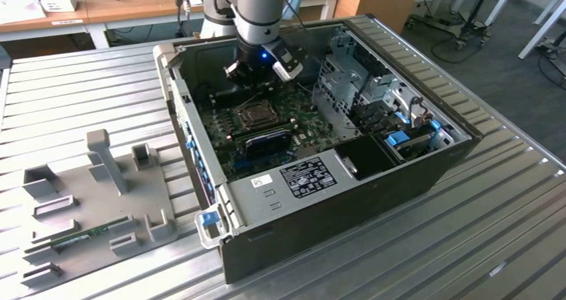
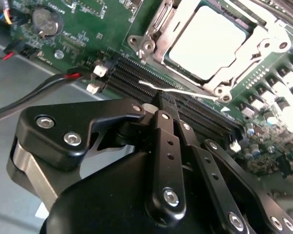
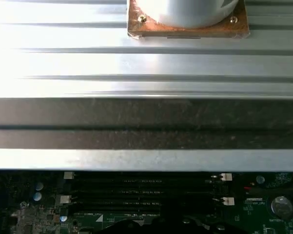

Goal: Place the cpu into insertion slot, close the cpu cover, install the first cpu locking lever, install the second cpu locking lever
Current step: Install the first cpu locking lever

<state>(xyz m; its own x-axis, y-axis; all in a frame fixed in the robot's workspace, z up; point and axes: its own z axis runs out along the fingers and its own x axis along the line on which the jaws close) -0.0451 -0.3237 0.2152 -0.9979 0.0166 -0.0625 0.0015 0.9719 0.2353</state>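
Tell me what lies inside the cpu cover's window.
The cpu fills the window of the cpu cover, its pale metal top showing. The insertion slot beneath cannot be seen, covered by the chip and the cover's frame.

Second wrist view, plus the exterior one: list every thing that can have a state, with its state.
cpu cover: closed flat.
cpu: seated, showing through the cover's window.
locking lever: raised at an angle; not latched.
gripper: shut, tips beside that lever.
computer case: side open.
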